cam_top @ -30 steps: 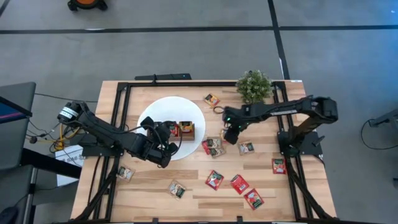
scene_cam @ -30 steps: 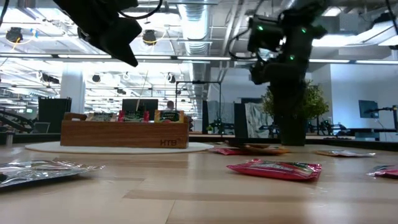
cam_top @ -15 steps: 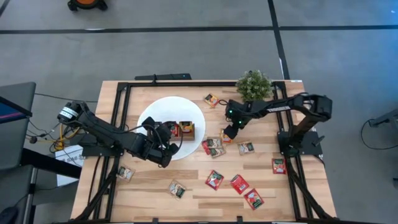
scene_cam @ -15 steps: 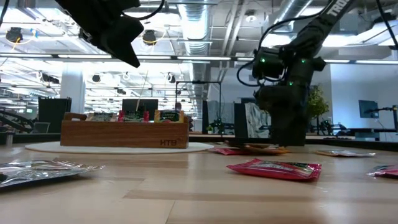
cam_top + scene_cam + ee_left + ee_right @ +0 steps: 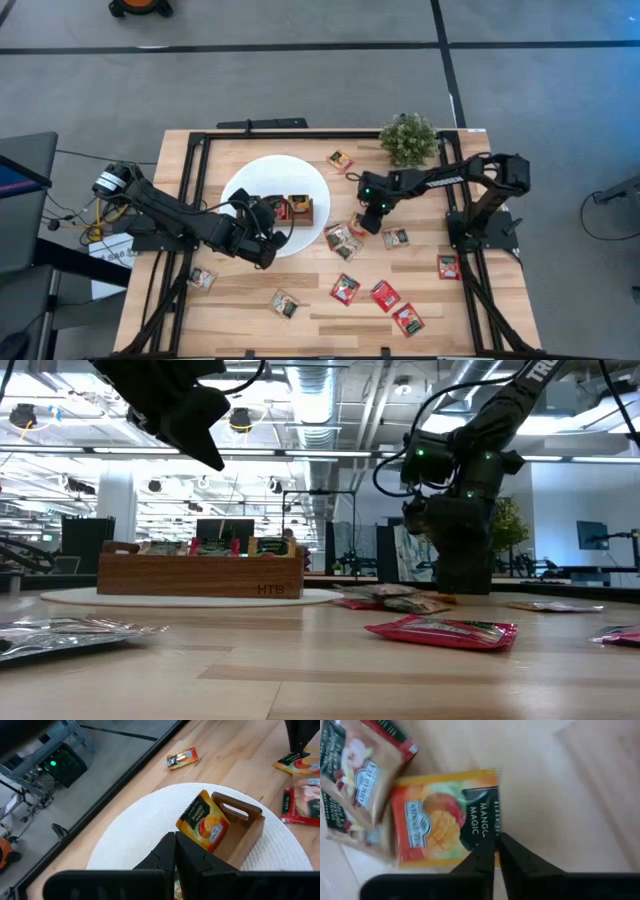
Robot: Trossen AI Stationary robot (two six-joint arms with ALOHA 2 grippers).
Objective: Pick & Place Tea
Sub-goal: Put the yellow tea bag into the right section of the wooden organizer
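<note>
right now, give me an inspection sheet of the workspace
surface: wooden table with a black frame, white disc on it
job's things: tea sachets scattered on the table; some stand in the tray on the disc
clutter: potted plant at the far edge
grippers: left gripper shut, above the disc; right gripper shut at the edge of an orange sachet on the table
cables: bundle off the table's left side
surroundings: grey floor; open room with ceiling lights in the low view
</note>
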